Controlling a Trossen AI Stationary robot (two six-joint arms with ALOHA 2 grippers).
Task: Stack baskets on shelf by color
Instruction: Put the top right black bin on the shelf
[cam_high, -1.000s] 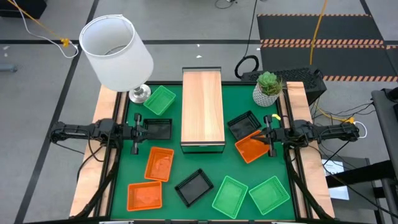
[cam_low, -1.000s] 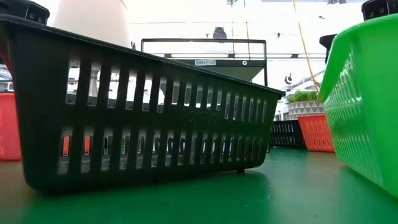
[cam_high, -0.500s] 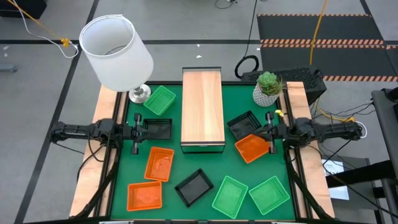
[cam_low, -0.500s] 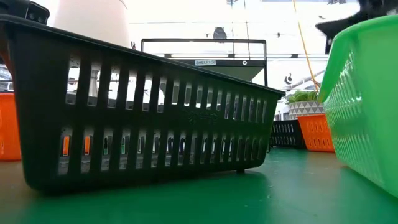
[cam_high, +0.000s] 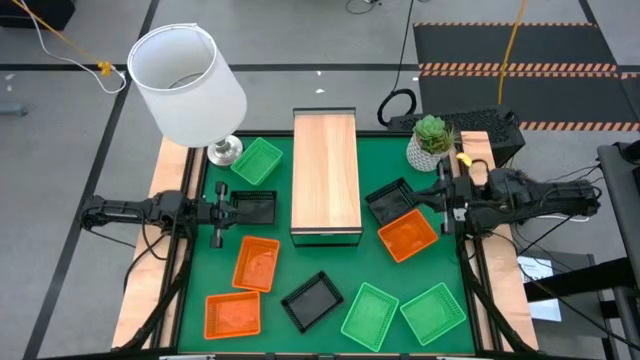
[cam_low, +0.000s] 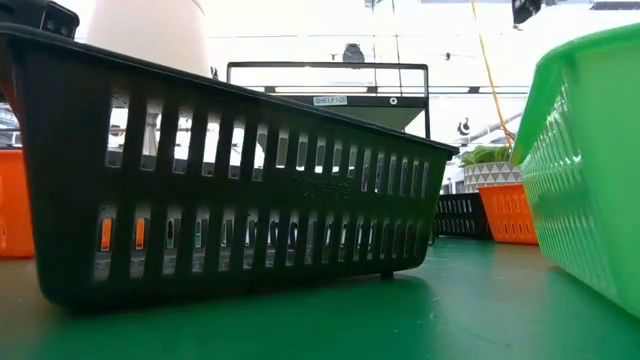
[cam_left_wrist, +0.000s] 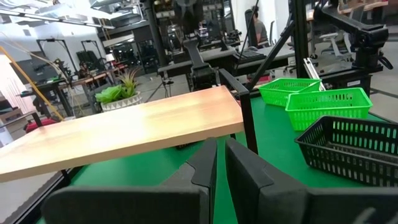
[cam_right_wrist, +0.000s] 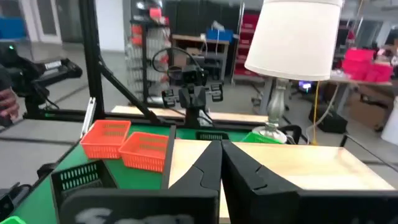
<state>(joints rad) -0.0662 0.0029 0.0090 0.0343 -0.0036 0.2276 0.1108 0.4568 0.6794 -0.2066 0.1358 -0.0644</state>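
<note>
1. Right gripper (cam_high: 443, 195): since the earlier frames it has pulled back toward the right edge of the worktop (cam_high: 375, 262) and now sits clear of the orange basket (cam_high: 408, 237) it previously overlapped. In the right wrist view its fingers (cam_right_wrist: 208, 167) stand together, no gap between them, holding nothing.
2. Left gripper (cam_high: 218, 212): unchanged in position, at the left side over the black basket (cam_high: 253, 207). In the left wrist view its fingers (cam_left_wrist: 206, 163) are narrowly parted and empty.
3. Shelf (cam_high: 325, 178): stands at worktop centre, running front to back, its top bare.
4. Baskets near the right gripper: a black basket (cam_high: 390, 199) lies tilted, touching the orange one.
5. Other baskets: a green basket (cam_high: 256, 161) near the lamp (cam_high: 188, 83); two orange baskets (cam_high: 256, 264) front left; a black basket (cam_high: 312, 300) front centre; two green baskets (cam_high: 370, 315) front right.
6. Open room: a bare green strip lies on each side of the shelf. A potted plant (cam_high: 431, 141) occupies the back right corner.
</note>
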